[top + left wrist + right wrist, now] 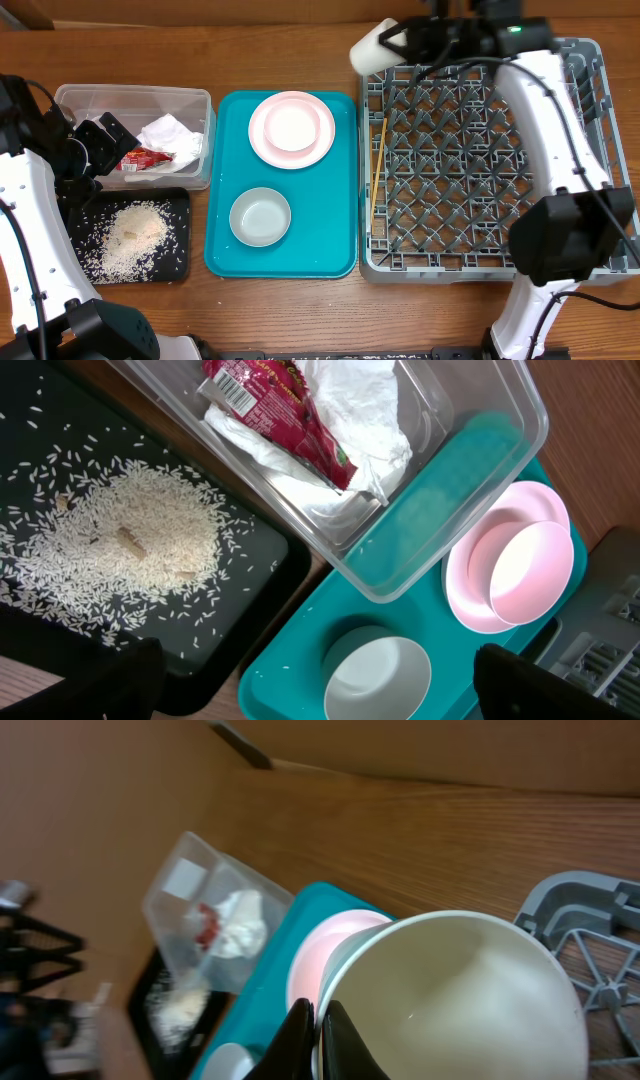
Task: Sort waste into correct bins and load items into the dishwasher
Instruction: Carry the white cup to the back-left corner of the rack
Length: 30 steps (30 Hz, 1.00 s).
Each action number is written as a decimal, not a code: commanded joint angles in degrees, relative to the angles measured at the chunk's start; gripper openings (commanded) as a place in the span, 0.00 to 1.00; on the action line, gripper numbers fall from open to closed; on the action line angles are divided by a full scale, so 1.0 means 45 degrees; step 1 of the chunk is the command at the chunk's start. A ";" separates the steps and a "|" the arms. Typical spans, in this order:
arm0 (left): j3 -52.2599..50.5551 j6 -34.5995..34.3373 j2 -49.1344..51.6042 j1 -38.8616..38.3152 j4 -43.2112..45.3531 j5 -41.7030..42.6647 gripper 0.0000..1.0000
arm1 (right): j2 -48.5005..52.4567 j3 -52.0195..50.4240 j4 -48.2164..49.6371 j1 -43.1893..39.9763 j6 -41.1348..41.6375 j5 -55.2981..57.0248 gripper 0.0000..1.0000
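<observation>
On the bench [285, 312], brown wood grain throughout; a plain brown board [450, 750] backs it in the right wrist view.

- Overhead, 10 o'clock: clear tub [70, 95] holding a crumpled napkin [172, 135] and a red wrapper [145, 160].
- 8 o'clock: black tray [178, 200], touching the tub's near side, with rice [130, 235] heaped and scattered in it.
- Centre: teal tray [320, 220]. Pink plate [258, 140] at its 12 o'clock with a pink bowl [290, 125] sitting on it; grey-green bowl [260, 217] at its 6 o'clock.
- 3 o'clock: grey rack [470, 265]; chopsticks [378, 170] lie along its 9 o'clock edge.
- 1 o'clock: white cup [368, 45] on its side in the air, off the rack's far-left corner.

Right end effector [318, 1025]: fingers pinched tight on the cup's rim. Left end effector [320, 660]: spread fully, holding nothing, above the black tray and tub.

The left wrist view best shows small tan bits in the rice heap. Only the right wrist view shows the cup's bare white inside. Only the overhead view shows the chopsticks.
</observation>
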 commanded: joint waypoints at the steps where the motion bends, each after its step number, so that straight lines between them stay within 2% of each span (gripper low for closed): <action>1: 0.0272 -0.0136 -0.0097 0.0044 0.0053 -0.0049 1.00 | 0.0121 0.0155 0.0073 -0.0607 0.0083 -0.3580 0.04; 6: 0.0272 -0.0136 -0.0097 0.0044 0.0053 -0.0049 1.00 | 0.0937 0.0146 0.0491 -0.0947 0.1389 -0.3721 0.04; 13: 0.0272 -0.0136 -0.0097 0.0044 0.0053 -0.0049 1.00 | 0.2501 0.0146 0.2181 -0.0699 0.3332 -0.4561 0.04; 20: 0.0272 -0.0136 -0.0097 0.0044 0.0053 -0.0044 1.00 | 0.3439 0.0141 0.2268 -0.0510 0.3672 -0.4556 0.04; 30: 0.0272 -0.0136 -0.0097 0.0044 0.0053 -0.0049 1.00 | 0.3531 -0.0520 0.2229 -0.0447 0.3555 -0.3968 0.04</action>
